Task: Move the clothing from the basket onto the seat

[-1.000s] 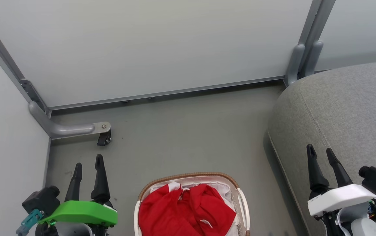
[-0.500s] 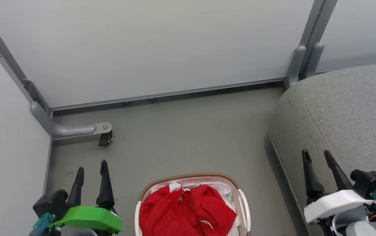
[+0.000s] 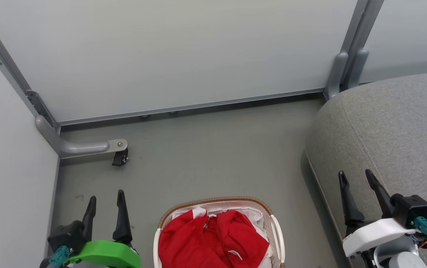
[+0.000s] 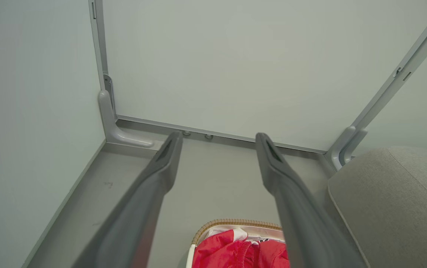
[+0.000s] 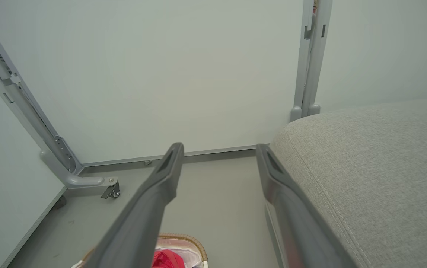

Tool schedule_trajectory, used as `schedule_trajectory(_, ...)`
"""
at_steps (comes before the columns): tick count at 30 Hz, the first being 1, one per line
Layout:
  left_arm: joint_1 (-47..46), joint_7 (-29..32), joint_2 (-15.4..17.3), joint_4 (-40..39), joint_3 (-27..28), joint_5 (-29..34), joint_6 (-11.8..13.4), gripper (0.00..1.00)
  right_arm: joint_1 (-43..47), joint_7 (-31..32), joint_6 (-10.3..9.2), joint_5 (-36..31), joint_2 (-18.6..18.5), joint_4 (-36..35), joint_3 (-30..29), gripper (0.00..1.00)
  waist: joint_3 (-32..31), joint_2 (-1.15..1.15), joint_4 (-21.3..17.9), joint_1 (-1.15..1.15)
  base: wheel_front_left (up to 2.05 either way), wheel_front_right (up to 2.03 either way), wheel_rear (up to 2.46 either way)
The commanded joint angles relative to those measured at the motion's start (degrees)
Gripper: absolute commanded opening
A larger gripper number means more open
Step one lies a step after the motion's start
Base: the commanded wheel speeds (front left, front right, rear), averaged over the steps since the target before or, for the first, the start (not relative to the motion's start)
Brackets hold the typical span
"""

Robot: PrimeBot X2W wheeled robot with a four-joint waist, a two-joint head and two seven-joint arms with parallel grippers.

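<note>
The red clothing (image 3: 211, 238) lies bunched in the white basket (image 3: 277, 234) with the brown woven rim, at the bottom middle of the head view. The grey seat (image 3: 392, 126) fills the right side. My left gripper (image 3: 106, 199) hangs open over the floor, left of the basket. Over the seat's front edge, right of the basket, my right gripper (image 3: 356, 175) is open and empty. The left wrist view has the clothing (image 4: 235, 251) and basket rim (image 4: 232, 222) below the open left gripper (image 4: 219, 137). The right wrist view catches the clothing (image 5: 166, 259) under the open right gripper (image 5: 219, 147) and the seat (image 5: 369, 163).
Pale partition panels close off the back and left. A grey metal foot with a black caster (image 3: 119, 158) juts onto the floor at the left. A grey upright post (image 3: 349, 70) stands by the seat's back corner. Grey floor (image 3: 213, 149) lies beyond the basket.
Both grippers have drawn back toward the bottom of the head view, the left shifting right and the right shifting left. The clothing and basket stay put.
</note>
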Motion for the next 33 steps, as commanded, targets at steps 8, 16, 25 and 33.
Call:
schedule_trajectory(8,0.64,-1.29,0.41,0.18,-0.54,4.01,0.49,1.0,0.88,-1.35,0.02,-4.75,-0.39,-0.43,0.06,1.0,0.02,0.0,0.17,0.0,0.0,0.0,0.0)
schedule_trajectory(16,0.99,-2.09,0.43,0.7,-0.82,6.83,0.55,1.0,1.0,-2.21,0.02,-8.25,-0.44,-0.57,0.2,1.0,0.04,0.0,0.19,0.0,0.0,0.0,0.0)
schedule_trajectory(25,1.01,-3.07,0.47,1.29,-1.38,10.25,0.62,1.0,1.25,-3.13,0.01,-11.99,-0.49,-0.85,0.28,1.0,0.03,0.0,0.27,0.0,0.0,0.0,0.0)
schedule_trajectory(33,0.94,-2.97,0.47,1.47,-1.46,10.5,0.47,1.0,1.15,-3.14,0.01,-11.94,-0.48,-0.87,0.23,1.0,0.06,0.0,0.27,0.0,0.0,0.0,0.0)
